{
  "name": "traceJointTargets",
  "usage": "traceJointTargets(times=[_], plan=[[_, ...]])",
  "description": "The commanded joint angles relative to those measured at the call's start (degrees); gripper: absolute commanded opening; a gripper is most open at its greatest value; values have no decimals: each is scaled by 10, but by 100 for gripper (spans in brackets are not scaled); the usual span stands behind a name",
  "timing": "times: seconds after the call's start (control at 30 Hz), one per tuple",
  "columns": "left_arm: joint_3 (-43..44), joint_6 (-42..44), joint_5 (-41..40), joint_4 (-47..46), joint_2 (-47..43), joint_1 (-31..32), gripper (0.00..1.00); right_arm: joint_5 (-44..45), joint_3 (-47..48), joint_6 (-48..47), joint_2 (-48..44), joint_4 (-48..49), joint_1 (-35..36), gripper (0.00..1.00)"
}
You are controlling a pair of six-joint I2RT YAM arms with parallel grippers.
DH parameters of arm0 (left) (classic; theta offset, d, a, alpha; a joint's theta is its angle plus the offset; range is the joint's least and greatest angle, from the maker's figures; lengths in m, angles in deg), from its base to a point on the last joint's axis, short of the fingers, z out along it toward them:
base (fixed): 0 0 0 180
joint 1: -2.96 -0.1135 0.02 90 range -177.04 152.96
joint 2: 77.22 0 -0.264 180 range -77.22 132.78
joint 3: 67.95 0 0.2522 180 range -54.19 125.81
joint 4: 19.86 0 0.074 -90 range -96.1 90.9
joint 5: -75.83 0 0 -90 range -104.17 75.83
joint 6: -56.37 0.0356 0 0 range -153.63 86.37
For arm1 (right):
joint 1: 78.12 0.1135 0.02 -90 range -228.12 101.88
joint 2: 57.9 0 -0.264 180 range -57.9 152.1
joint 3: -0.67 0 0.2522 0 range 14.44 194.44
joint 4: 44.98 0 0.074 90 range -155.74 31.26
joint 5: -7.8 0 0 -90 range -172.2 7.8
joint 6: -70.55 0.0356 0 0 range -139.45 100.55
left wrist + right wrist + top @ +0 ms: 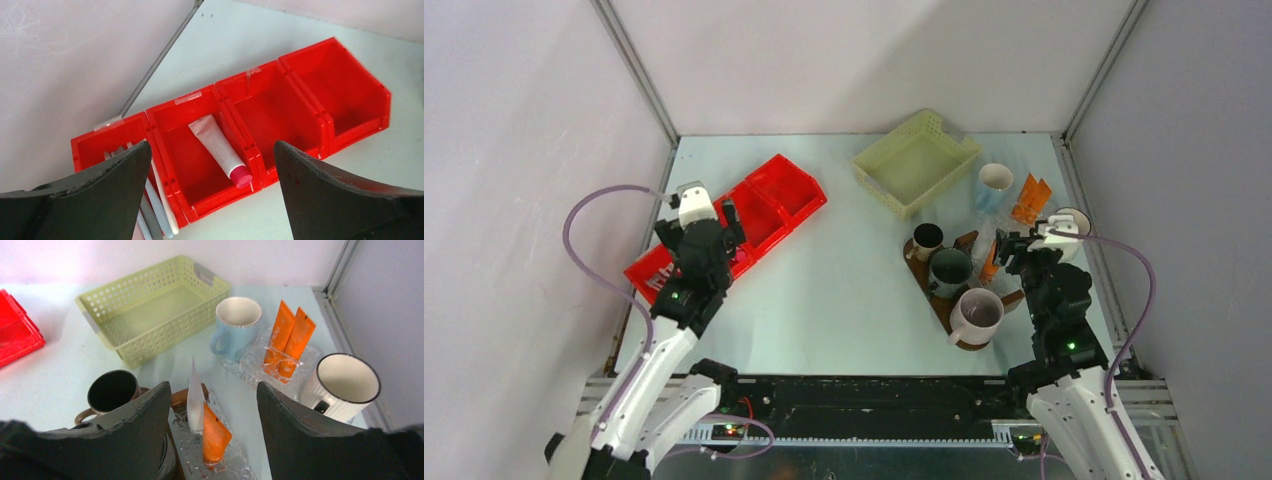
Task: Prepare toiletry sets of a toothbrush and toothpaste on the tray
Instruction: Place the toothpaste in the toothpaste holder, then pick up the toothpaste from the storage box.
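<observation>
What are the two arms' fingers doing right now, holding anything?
Left gripper: fingers wide open, empty, over the red bin.
Right gripper: fingers open, empty, over the white tube.

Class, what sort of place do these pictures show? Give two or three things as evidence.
Probably a robot lab cell, not a bathroom: two robot arms bolted at the table edge, plain panels walling it in, and a tube sorted in a red bin.

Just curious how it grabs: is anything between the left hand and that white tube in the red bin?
Nothing visible. The open left hand hovers over the red bin, and the tube lies alone, uncovered in its compartment, only the bin's walls beside it.
</observation>
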Motion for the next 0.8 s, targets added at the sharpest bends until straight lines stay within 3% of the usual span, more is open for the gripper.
traceJointTargets(times=[0.0,0.2,0.3,0.5,0.77], plan=[[60,-99,-41,80,52,-9,100,37,29,-6,-29,-9,2,69],[98,-235,-18,188,119,-49,99,74,29,-11,-45,-21,2,83],[93,-290,26,204,143,-82,97,95,29,-10,-53,-25,5,98],[83,-366,93,209,188,-123,87,163,15,-21,-94,-9,17,100],[82,-398,131,187,259,-143,76,171,-6,-20,-133,14,15,99]])
